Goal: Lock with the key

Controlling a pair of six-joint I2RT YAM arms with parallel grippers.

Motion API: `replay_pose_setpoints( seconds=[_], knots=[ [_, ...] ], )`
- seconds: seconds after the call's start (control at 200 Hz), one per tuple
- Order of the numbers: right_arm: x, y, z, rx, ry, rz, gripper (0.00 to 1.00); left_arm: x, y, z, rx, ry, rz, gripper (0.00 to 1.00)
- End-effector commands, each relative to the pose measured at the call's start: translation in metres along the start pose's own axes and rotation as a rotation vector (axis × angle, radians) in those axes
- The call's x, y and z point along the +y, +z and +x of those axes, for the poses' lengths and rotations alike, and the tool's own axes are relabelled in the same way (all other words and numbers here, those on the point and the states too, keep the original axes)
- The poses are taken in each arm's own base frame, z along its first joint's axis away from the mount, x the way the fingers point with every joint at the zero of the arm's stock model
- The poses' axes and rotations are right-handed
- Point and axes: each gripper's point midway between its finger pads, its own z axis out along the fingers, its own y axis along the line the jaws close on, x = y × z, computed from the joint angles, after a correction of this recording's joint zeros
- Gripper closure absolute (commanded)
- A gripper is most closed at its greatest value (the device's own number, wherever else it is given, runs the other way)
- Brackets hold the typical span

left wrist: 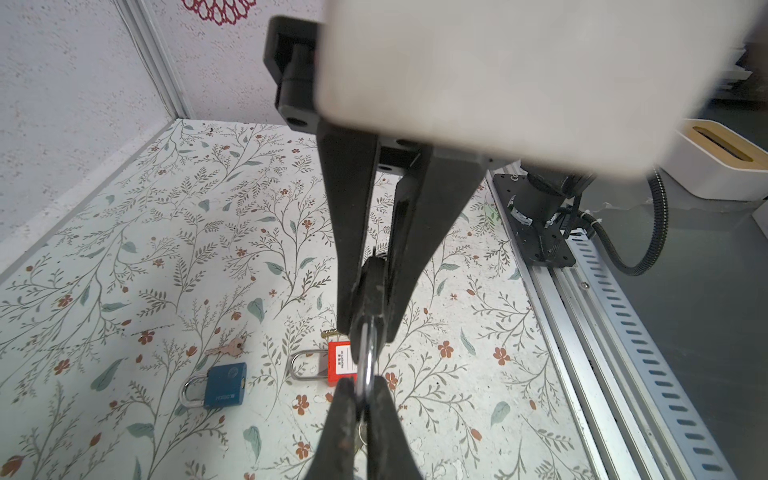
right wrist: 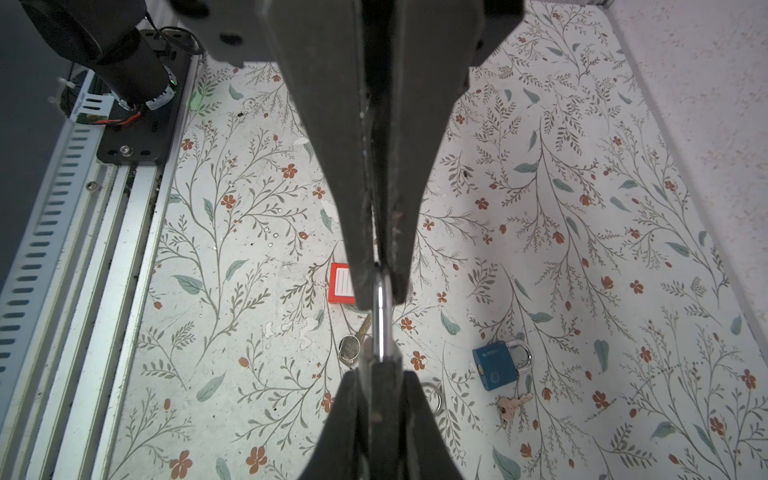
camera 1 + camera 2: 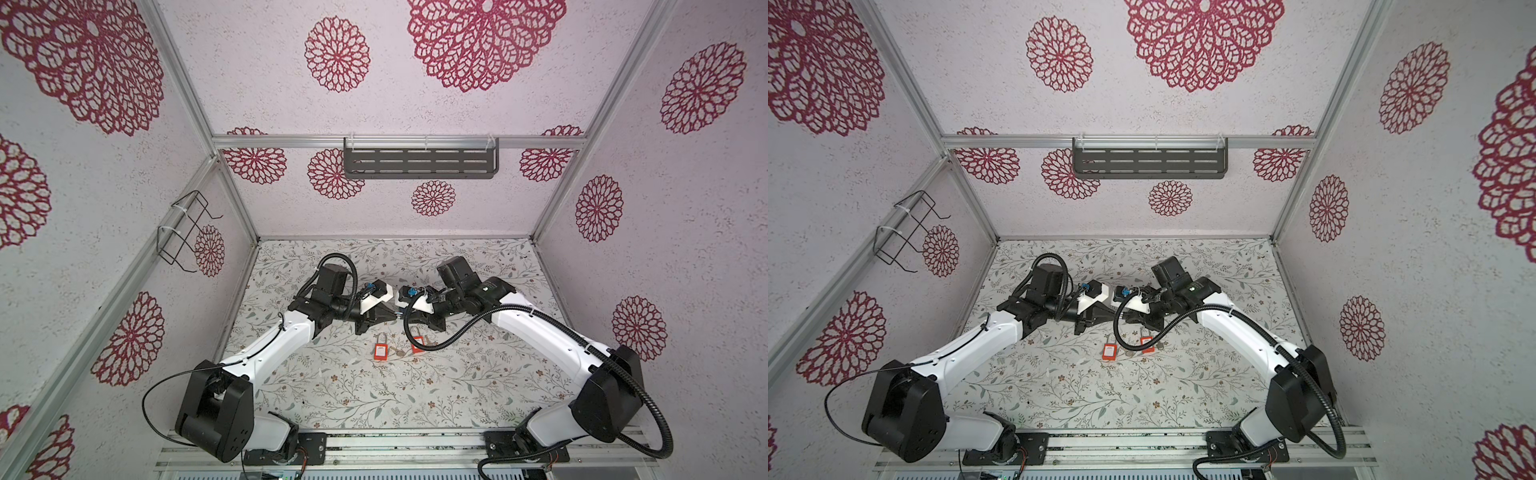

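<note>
- key ring [image 1: 369,365]: polished metal, mirror-bright
- key [image 1: 372,286]: head of dull black plastic
- red padlock [image 1: 338,365]: glossy plastic body, shiny metal shackle
- table [image 1: 166,249]: matt printed paper, scuffed

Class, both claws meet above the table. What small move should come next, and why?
Probably the right claw should release the silver loop: both claws are shut on one item, and the left claw already pinches the dark piece joined to the loop.

The table [image 2: 540,208] is white with grey-green sprigs and rust-red flowers. The blue padlock [image 2: 496,365] has a silver shackle [image 2: 524,353]. Just beside it lies a coppery-pink key [image 2: 513,405], and well apart from it a red padlock [image 2: 338,286]. The walls [image 3: 685,270] are pale with crimson rosettes [image 3: 598,208].
</note>
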Motion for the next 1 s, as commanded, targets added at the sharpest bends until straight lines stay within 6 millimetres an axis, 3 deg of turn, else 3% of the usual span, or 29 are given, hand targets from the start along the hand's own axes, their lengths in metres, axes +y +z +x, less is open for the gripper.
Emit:
replay_pose_setpoints(
  seconds=[0.0,0.31,0.63,0.731,0.996],
  knots=[
    [-0.004,-0.023,-0.101,-0.343,-0.22,0.014,1.0,-0.025,0.02,-0.013,-0.04,0.012,0.131,1.0],
    [-0.005,-0.024,-0.11,-0.391,-0.23,0.014,1.0,-0.024,0.024,-0.017,-0.059,0.011,0.138,1.0],
    [-0.009,-0.021,-0.057,-0.161,-0.16,0.109,0.98,-0.01,-0.009,-0.021,-0.051,0.027,0.057,1.0],
    [-0.008,-0.025,-0.044,-0.133,-0.139,0.151,0.92,-0.006,-0.019,-0.024,-0.053,0.032,0.038,1.0],
    [-0.004,-0.033,-0.026,-0.094,-0.087,0.184,0.54,0.002,-0.031,-0.032,-0.055,0.035,0.011,1.0]
  ],
)
